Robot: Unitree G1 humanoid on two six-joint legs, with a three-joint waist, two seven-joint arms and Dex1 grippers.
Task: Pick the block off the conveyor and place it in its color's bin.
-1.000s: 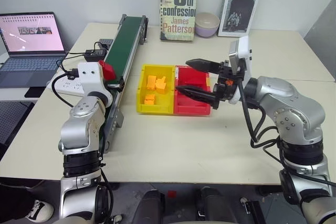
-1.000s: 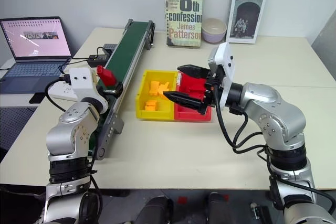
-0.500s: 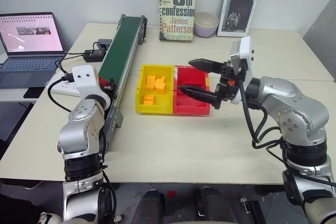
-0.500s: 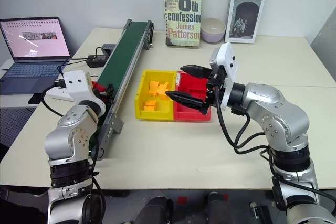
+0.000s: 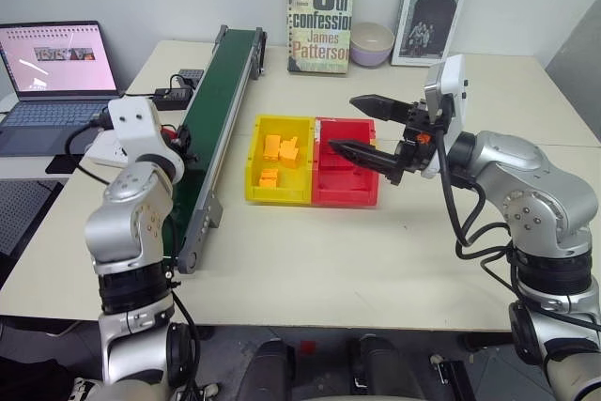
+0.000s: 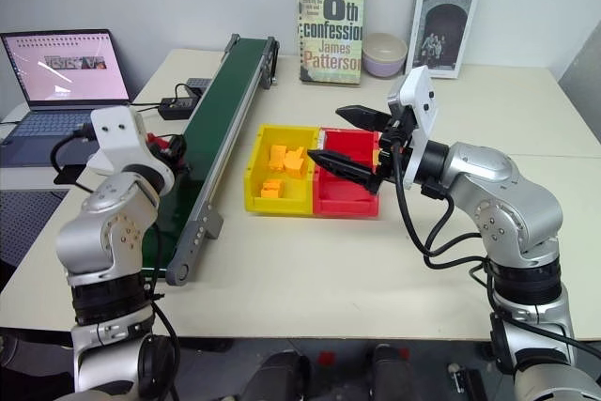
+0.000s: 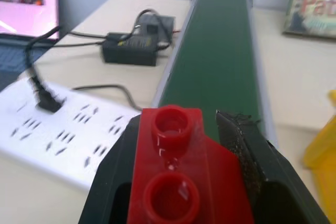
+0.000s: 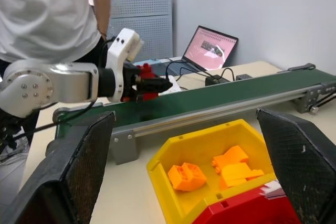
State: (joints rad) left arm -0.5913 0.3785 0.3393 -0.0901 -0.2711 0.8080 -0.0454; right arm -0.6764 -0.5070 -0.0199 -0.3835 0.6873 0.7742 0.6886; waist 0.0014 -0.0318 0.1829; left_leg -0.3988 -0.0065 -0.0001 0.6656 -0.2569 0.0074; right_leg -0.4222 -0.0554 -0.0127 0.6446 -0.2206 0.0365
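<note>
left gripper (image 7: 184, 182) — now pinching block (image 7: 176, 177), lifted off conveyor (image 7: 220, 66) | right gripper (image 5: 368, 129) — spread

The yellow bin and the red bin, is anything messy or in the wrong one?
Nothing stands out. The yellow bin holds only orange-yellow blocks, and the red bin sits snug beside it. The red block is gripped in the left claw, not dropped.

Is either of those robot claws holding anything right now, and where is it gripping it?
The left gripper holds the red block, its two black fingers pinching the block's long sides, studs up. The right gripper is open and empty, over the red bin.
</note>
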